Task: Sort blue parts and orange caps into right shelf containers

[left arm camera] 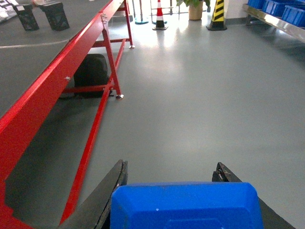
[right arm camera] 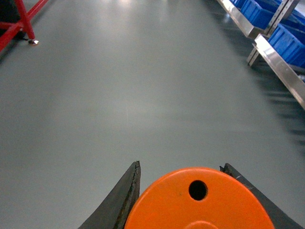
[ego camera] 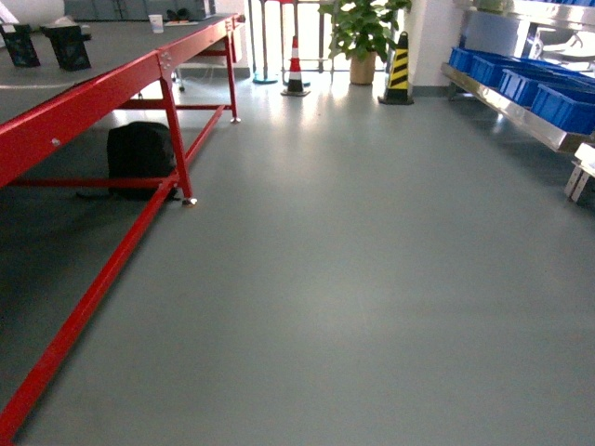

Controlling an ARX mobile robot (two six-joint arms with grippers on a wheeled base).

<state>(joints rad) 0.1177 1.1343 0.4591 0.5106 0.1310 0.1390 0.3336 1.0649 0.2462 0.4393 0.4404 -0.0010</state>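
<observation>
Transit explains my grip: left end effector [left arm camera: 170, 188] clamps a blue part [left arm camera: 186, 206], right end effector [right arm camera: 182, 183] an orange cap [right arm camera: 200, 200], bound for the blue crates [ego camera: 530, 85].

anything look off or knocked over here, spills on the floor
Nothing stands out. The grey floor shows only glare, no spill. Both cones stand upright. The left claw grips a blue part, the right claw an orange cap, both seated squarely.
</observation>
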